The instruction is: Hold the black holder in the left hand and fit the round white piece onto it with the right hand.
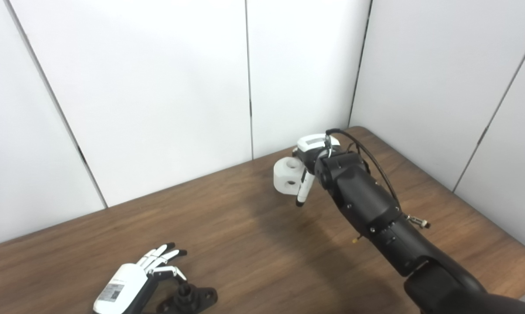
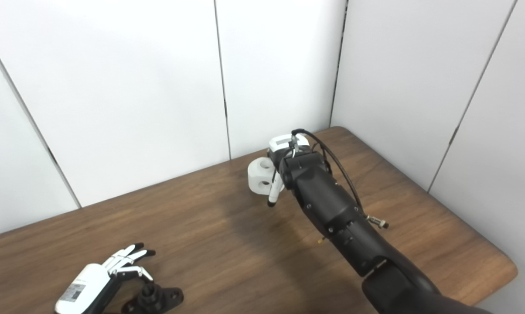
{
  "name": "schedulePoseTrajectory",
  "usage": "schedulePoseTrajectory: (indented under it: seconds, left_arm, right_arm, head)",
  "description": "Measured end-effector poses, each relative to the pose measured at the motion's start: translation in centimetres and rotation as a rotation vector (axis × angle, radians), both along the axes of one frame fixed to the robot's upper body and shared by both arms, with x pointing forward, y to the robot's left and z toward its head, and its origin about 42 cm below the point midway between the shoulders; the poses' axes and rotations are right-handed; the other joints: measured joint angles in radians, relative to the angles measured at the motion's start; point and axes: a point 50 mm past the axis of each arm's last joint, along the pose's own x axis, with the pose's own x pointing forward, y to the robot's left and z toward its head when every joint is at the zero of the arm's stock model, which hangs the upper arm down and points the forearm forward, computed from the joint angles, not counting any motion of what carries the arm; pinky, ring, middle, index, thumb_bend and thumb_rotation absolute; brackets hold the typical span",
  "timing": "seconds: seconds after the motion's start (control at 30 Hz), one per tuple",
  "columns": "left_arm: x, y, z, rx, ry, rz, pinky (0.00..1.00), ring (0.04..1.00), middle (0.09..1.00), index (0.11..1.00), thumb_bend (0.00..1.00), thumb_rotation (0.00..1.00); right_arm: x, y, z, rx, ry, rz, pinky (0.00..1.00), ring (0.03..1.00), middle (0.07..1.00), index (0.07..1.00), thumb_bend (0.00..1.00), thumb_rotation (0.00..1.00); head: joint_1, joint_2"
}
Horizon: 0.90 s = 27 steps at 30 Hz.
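Observation:
The black holder lies on the wooden table at the bottom left; it also shows in the right eye view. My left hand rests just left of it with fingers spread, touching or nearly touching its post, not closed on it. My right hand is at the far side of the table, open beside the round white piece, which has holes in its top and side. The piece rests on the table. One finger points down beside it.
White wall panels stand close behind the table and along its right side. The table's right edge is rounded. Bare wood lies between the two hands.

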Motion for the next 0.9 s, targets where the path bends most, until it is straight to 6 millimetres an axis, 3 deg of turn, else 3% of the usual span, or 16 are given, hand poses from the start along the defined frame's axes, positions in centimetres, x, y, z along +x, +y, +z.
schedulePoseTrajectory:
  seconds: [0.9]
  left_arm:
    - [-0.6, 0.8, 0.1, -0.001, -0.002, 0.003, 1.0, 0.961, 0.892, 0.485, 0.52, 0.06]
  right_arm:
    - [0.8, 0.0, -3.6, 0.038, -0.096, 0.022, 0.9, 0.922, 0.919, 0.861, 0.89, 0.27]
  head:
    - [0.029, 0.034]
